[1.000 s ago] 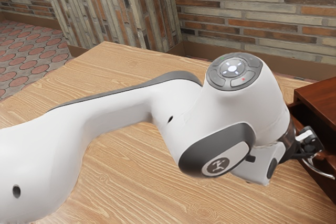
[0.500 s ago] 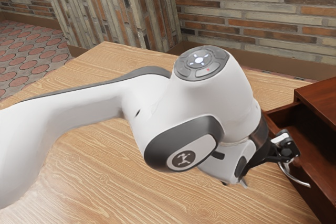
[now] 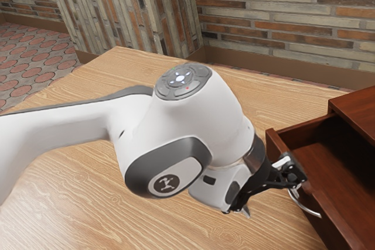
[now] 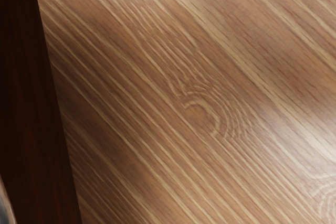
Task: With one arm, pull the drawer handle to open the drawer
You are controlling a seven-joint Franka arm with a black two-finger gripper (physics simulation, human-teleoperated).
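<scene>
I have the drawer (image 3: 302, 127) at the exterior view's right, standing well out of its dark red cabinet (image 3: 354, 106), with its bare floor open to the camera. The curved metal handle (image 3: 307, 206) sits on the drawer's front face, toward the exterior view's lower right. My tool (image 3: 291, 181) is at the handle's upper end, and as far as I can make out, its black fingers are pinching the bar from two sides. The white arm (image 3: 193, 121) reaches in from the exterior view's left, low over the pale wooden tabletop (image 3: 88, 203). Under my hand, the wrist view shows tabletop grain (image 4: 210, 103) beside a strip of dark red wood (image 4: 26, 103).
</scene>
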